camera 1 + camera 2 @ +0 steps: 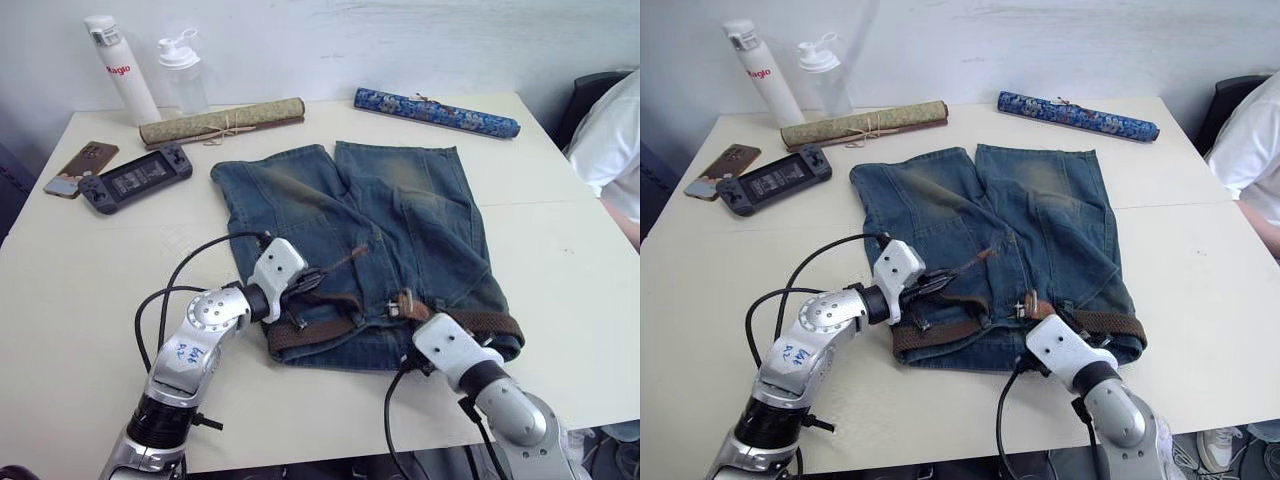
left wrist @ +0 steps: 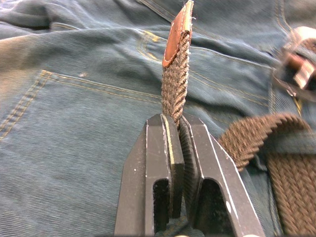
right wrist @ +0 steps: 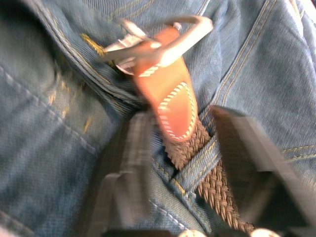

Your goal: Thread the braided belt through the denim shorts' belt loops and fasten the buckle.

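Left wrist view shows your left gripper [image 2: 178,143] clamped on the braided belt [image 2: 174,86] just below its leather tip, lifted over the denim shorts [image 1: 400,215] lying flat on the tabletop [image 1: 90,270]. Your right gripper [image 3: 185,148] stands wide, a finger on either side of the belt near the buckle [image 3: 158,42]; a belt loop [image 3: 197,170] crosses the strap there.
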Controlling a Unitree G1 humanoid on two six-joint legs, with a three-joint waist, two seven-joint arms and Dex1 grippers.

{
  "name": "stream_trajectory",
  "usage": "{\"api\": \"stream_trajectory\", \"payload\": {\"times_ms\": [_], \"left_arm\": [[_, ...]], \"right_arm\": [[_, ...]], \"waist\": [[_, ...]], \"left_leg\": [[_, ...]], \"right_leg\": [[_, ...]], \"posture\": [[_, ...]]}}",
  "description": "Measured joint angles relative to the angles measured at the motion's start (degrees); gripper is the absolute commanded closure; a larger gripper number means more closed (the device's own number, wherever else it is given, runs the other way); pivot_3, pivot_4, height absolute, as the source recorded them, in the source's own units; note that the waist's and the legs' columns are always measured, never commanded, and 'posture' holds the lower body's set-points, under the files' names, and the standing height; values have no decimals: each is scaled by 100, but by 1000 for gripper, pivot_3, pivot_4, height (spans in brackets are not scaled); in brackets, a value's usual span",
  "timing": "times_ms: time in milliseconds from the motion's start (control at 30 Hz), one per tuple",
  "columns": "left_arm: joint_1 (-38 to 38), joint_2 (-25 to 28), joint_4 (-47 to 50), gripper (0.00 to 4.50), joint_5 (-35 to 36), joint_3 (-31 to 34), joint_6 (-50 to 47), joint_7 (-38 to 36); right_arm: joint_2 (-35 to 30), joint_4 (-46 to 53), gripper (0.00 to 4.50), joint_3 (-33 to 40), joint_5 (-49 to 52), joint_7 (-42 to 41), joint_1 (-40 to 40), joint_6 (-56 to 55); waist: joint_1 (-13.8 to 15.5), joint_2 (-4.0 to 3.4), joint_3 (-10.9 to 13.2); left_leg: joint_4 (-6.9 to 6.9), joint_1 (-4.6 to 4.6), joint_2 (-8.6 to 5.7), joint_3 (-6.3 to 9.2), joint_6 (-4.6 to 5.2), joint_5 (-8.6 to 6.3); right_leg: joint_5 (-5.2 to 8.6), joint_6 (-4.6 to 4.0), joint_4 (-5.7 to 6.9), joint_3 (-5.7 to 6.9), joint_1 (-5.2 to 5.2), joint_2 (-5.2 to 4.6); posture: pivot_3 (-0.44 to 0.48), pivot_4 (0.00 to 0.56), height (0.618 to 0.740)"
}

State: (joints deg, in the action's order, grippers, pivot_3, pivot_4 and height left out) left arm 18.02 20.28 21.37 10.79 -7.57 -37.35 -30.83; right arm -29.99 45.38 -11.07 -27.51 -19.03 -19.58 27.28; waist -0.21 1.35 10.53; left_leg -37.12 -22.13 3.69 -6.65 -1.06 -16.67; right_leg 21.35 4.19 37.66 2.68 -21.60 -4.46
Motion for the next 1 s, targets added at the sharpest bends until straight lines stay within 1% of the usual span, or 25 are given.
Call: {"api": "stream_trajectory", "payload": {"times_ms": [33,267,367,500,567,667,800,900,1000], "left_arm": [[0,8,0,4500,19,18,-20,-1],[28,27,3,4500,140,36,-92,-3],[83,38,6,4500,189,47,-133,0],[82,30,41,4500,398,179,-261,-16],[80,-44,89,4500,749,397,-486,-66],[81,-234,435,4500,1820,905,-1016,-282],[122,-198,731,4500,2932,1421,-1556,-385],[189,-155,733,4500,3469,1677,-1831,-285],[211,-172,724,4500,3762,1807,-1969,-20]], "right_arm": [[-85,-20,37,13,-72,39,-18,-137],[-528,-388,37,30,-702,369,-260,-1243],[-515,-587,37,47,-942,646,-304,-1489],[-230,-935,37,11,-1414,1044,-121,-1548],[-66,-1095,37,-57,-1669,1197,-6,-1572],[101,-1295,37,-174,-2004,1346,133,-1576],[196,-1412,37,-190,-2115,1429,172,-1608],[254,-1508,37,-190,-2125,1438,235,-1616],[296,-1587,37,-192,-2148,1454,294,-1622]], "waist": [[0,1,-1],[20,12,-7],[18,17,-10],[18,23,-14],[16,24,-15],[14,34,-21],[15,52,-32],[16,74,-45],[19,85,-52]], "left_leg": [[-1,1,0,0,0,0],[-4,2,-1,1,-3,2],[-7,4,-1,1,-4,3],[-10,6,-1,1,-6,5],[-11,5,0,2,-6,5],[-12,5,1,6,-9,6],[-13,11,0,11,-12,9],[-15,11,-2,16,-12,9],[-13,11,-2,19,-12,9]], "right_leg": [[0,0,0,0,1,0],[0,0,1,1,5,0],[0,0,1,0,9,0],[0,0,3,0,11,-1],[0,0,4,1,11,-1],[0,0,5,2,13,-1],[0,0,5,3,22,0],[0,0,4,4,26,0],[0,0,2,5,27,-1]], "posture": [[0,150,737],[0,150,737],[0,150,737],[0,150,737],[0,150,737],[0,150,737],[0,150,737],[0,150,737],[0,150,737]]}}
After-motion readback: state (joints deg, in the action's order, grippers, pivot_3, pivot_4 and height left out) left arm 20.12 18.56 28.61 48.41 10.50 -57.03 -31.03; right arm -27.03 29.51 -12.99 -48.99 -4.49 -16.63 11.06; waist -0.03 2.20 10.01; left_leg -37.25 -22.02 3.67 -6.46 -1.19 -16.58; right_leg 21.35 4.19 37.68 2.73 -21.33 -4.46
